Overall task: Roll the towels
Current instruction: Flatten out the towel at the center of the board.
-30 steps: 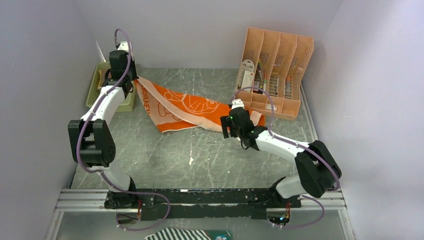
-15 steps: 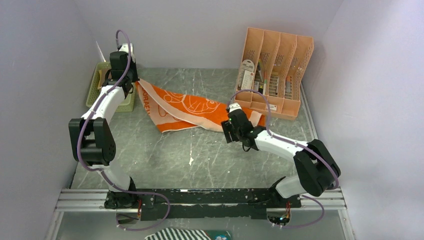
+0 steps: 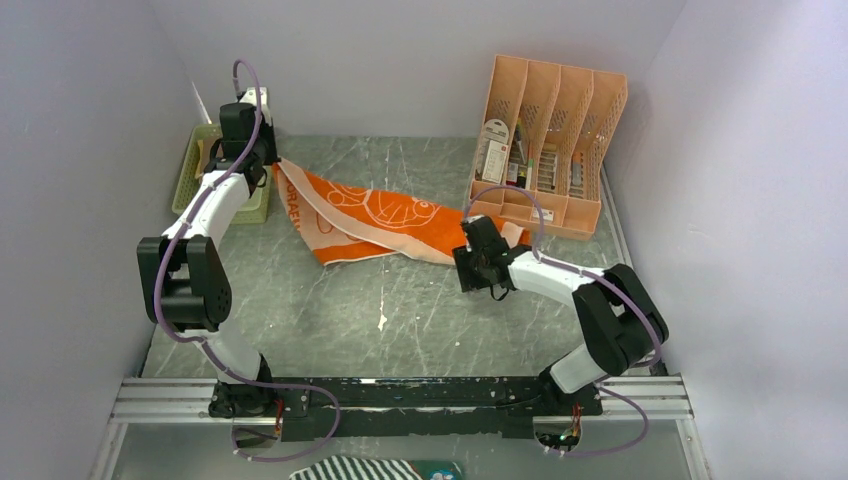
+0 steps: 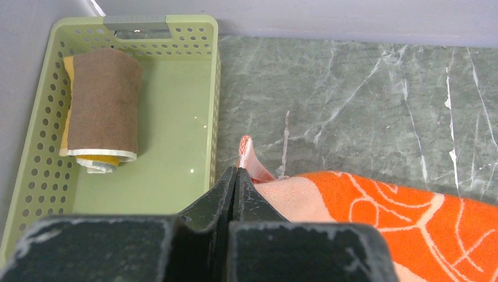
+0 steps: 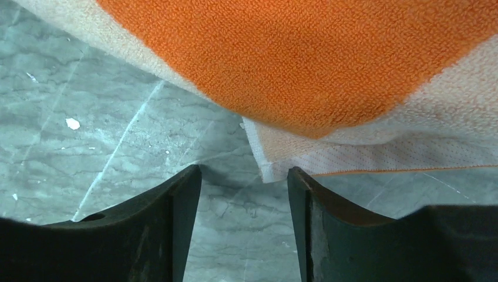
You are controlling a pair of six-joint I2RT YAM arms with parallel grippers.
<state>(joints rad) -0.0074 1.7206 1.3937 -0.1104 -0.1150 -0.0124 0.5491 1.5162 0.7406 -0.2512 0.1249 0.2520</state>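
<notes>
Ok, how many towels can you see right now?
2. The orange towel lies spread across the table, one corner pinched in the left fingers. A brownish rolled towel lies in the green basket at the far left. Others may be hidden.

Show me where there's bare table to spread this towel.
Widest: bare marble between the orange towel and the base rail. A thin strip runs behind the towel along the rear wall. Crowded: by the green basket and peach organizer.

left gripper [image 4: 235, 173] clamped tight, right gripper [image 5: 244, 175] parted, seemingly angled down.
</notes>
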